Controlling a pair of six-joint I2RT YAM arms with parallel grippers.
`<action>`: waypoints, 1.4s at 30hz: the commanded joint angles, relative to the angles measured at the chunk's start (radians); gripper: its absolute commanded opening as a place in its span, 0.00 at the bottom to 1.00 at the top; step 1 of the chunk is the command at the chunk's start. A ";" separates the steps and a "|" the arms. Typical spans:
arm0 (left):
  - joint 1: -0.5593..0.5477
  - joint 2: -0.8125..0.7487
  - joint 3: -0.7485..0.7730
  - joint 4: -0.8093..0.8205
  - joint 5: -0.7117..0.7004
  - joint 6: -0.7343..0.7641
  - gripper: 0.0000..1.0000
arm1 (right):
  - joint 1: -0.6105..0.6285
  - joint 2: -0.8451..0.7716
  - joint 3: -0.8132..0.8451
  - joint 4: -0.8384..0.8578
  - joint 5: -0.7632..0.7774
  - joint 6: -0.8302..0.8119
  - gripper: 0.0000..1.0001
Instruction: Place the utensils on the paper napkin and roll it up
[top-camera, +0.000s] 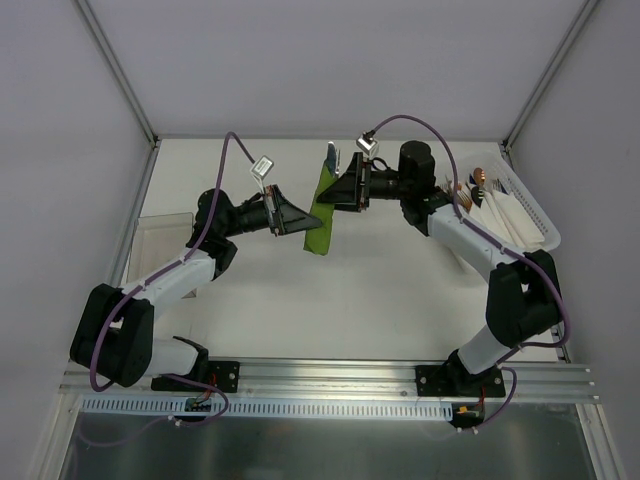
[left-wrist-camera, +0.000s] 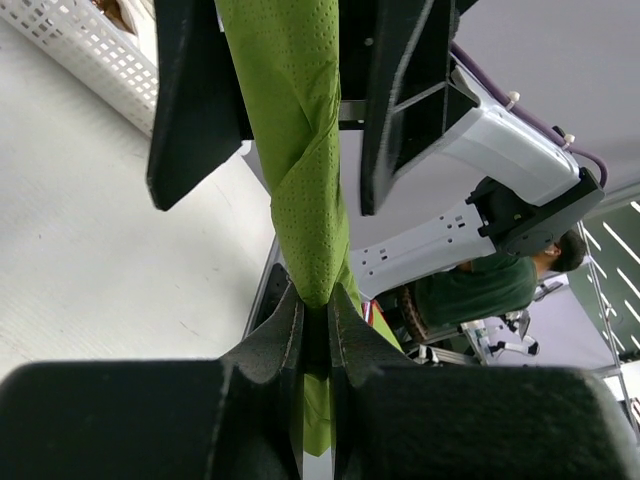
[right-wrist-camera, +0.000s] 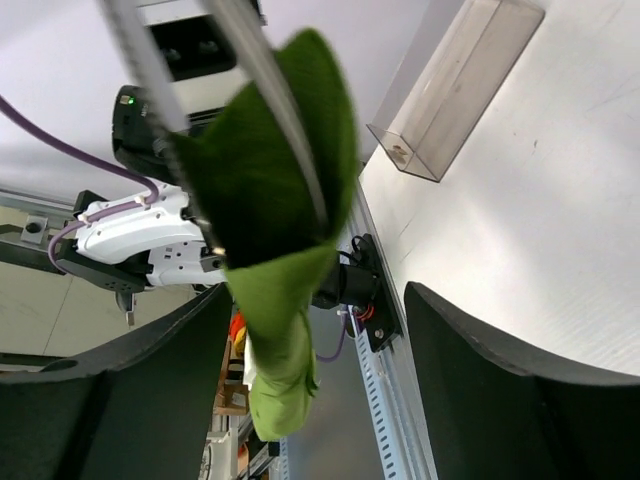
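Note:
The paper napkin (top-camera: 321, 208) is a rolled green tube held up off the table between the two arms. Silvery ends of the utensils (top-camera: 333, 157) stick out of its far end; in the right wrist view their slim handles (right-wrist-camera: 275, 95) run into the roll (right-wrist-camera: 285, 290). My left gripper (top-camera: 306, 222) is shut on the tube's lower part, its jaws pinching the green paper (left-wrist-camera: 318, 300). My right gripper (top-camera: 340, 190) is open, with its fingers (left-wrist-camera: 190, 110) standing apart on either side of the roll, not touching it.
A white perforated basket (top-camera: 530, 215) at the right holds white napkins and copper-tipped cutlery (top-camera: 478, 178). A clear plastic box (top-camera: 160, 235) lies at the table's left edge. A grey rail (top-camera: 330, 385) runs along the near edge.

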 joint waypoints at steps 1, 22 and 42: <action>0.015 -0.015 0.032 0.147 -0.008 0.035 0.00 | -0.016 -0.050 0.029 -0.054 -0.006 -0.073 0.73; 0.020 0.001 0.027 0.225 -0.080 0.012 0.00 | 0.019 -0.083 -0.077 0.170 -0.094 0.068 0.72; 0.020 0.011 -0.005 0.250 -0.102 0.007 0.00 | -0.007 -0.070 -0.072 0.236 -0.048 0.123 0.00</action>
